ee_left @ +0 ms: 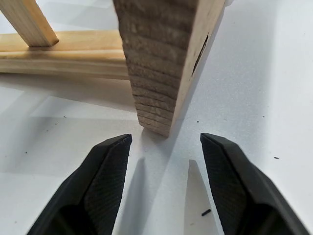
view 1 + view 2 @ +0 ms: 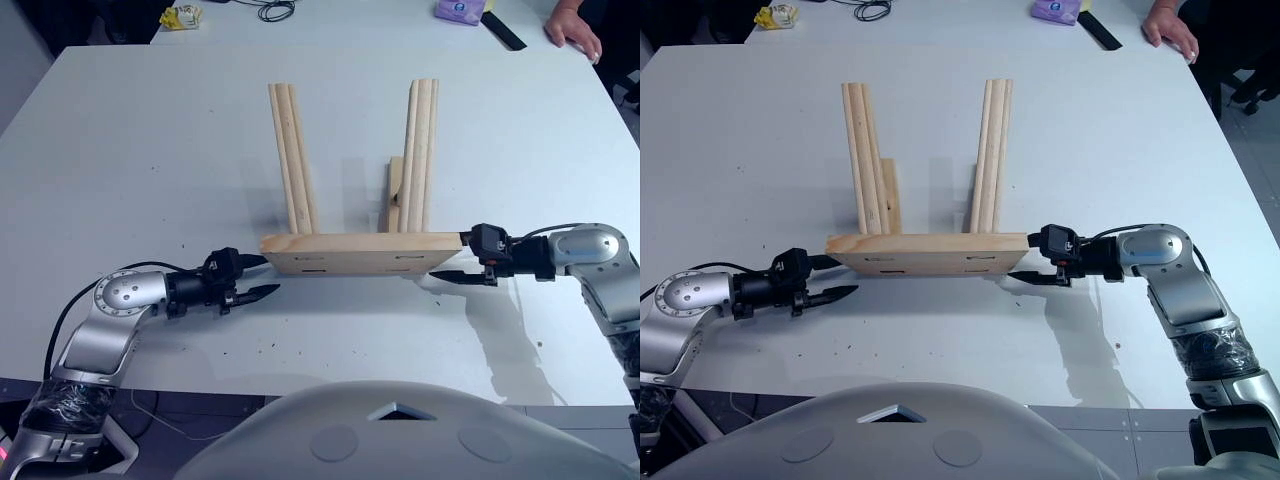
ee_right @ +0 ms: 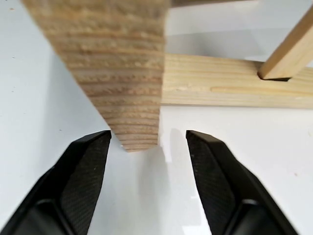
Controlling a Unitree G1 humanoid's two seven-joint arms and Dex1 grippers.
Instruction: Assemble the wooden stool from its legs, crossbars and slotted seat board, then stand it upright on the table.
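The wooden stool lies on its side on the white table. Its slotted seat board (image 2: 360,253) stands on edge at the front, and two pairs of legs (image 2: 293,160) (image 2: 420,155) run flat away from it, with a crossbar (image 2: 394,193) beside the right-hand pair. My left gripper (image 2: 268,275) is open at the board's left end. In the left wrist view the board's end grain (image 1: 161,58) sits just beyond the black fingers (image 1: 110,171), untouched. My right gripper (image 2: 448,257) is open at the board's right end. There the end grain (image 3: 122,73) reaches just between its fingertips (image 3: 90,166).
A person's hand (image 2: 575,30) rests on the table's far right corner. At the far edge lie a purple pack (image 2: 460,10), a black strip (image 2: 505,30) and a yellow item (image 2: 182,15). The table edge (image 2: 300,385) runs close below both arms.
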